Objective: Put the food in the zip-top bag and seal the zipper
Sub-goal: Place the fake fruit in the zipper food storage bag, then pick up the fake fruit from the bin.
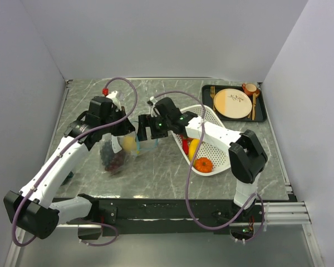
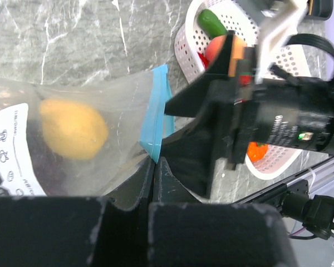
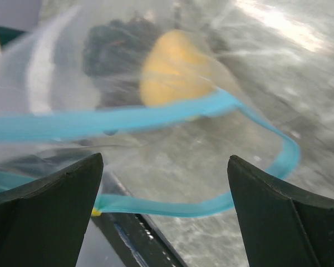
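Room: plain white walls [image 1: 156,33] close in the back and both sides
Surface: grey marbled table [image 1: 156,178], with the arm bases along its near edge
Left gripper [image 2: 155,181]: fingers pressed together on the lower lip of the zip-top bag [image 2: 100,105], right at the corner of its mouth
Left arm: reaches from the near left corner up toward the middle, elbow low, wrist bent to the right
Right gripper [image 3: 166,161]: fingers spread wide, holding nothing, facing the bag's mouth from just in front
Right arm: rises at the near right and folds back left across the basket [image 1: 218,150]
Zipper [image 3: 128,119]: unsealed, its two teal strips bowed apart into a loop
Bag position: left of centre, mouth end lifted toward the right gripper, the rest sagging to the table
In the bag: yellow lemon [image 2: 72,128] near the mouth, dark grapes [image 1: 116,160] deeper in
In the basket: small pumpkin [image 1: 203,164], banana [image 1: 193,147], red chili [image 1: 185,146], green piece [image 2: 211,22], peach [image 2: 214,50]
Far right corner: black tray [image 1: 209,92] carrying a beige plate [image 1: 232,103] and a cup [image 1: 249,88]
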You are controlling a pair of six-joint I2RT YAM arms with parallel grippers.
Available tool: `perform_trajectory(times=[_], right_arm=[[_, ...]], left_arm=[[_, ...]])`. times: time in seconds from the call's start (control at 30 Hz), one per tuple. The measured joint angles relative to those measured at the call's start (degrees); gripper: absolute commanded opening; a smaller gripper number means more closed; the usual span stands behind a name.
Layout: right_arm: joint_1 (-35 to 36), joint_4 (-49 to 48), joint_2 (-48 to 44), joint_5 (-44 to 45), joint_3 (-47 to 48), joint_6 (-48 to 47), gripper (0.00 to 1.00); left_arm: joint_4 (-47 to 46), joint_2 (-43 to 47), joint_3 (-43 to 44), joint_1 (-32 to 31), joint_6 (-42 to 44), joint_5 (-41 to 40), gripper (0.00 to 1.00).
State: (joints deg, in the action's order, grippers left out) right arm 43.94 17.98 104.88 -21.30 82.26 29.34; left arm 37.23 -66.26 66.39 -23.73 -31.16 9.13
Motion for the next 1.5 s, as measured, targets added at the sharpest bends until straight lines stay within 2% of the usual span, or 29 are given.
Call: perform_trajectory(times=[0.17, 0.37, 0.53, 0.77, 0.97, 1.5], right_arm=[[-3.8, 0.3, -7.8, 6.0, -7.3, 0.9, 1.00], [-12.5, 1.1, -20.9, 22.8, -15.2, 3.2, 1.00], [-16.0, 2.8, -24.1, 30.1, -17.7, 3.6, 1.00], [-18.5, 8.6, -14.7, 28.8, -15.2, 3.6, 1.00], [-19.6, 7.0, -17.6, 25.0, -21.4, 5.8, 1.00], [-23.3, 5.6, -17.4, 21.8, -20.5, 6.8, 1.00]], left_arm=[[0.0, 0.0, 0.5, 0.0, 0.0, -0.3, 0.01], [-0.2, -0.3, 0.5, 0.0, 0.0, -0.3, 0.01], [-0.6, -0.8, 0.5, -0.1, 0.0, -0.3, 0.01], [-0.5, -1.0, 0.5, -0.1, 0.1, -0.4, 0.01], [0.3, -0.3, 0.4, -0.1, 0.3, -1.8, 0.01], [0.3, 0.7, 0.4, -0.1, 0.4, -2.6, 0.01]])
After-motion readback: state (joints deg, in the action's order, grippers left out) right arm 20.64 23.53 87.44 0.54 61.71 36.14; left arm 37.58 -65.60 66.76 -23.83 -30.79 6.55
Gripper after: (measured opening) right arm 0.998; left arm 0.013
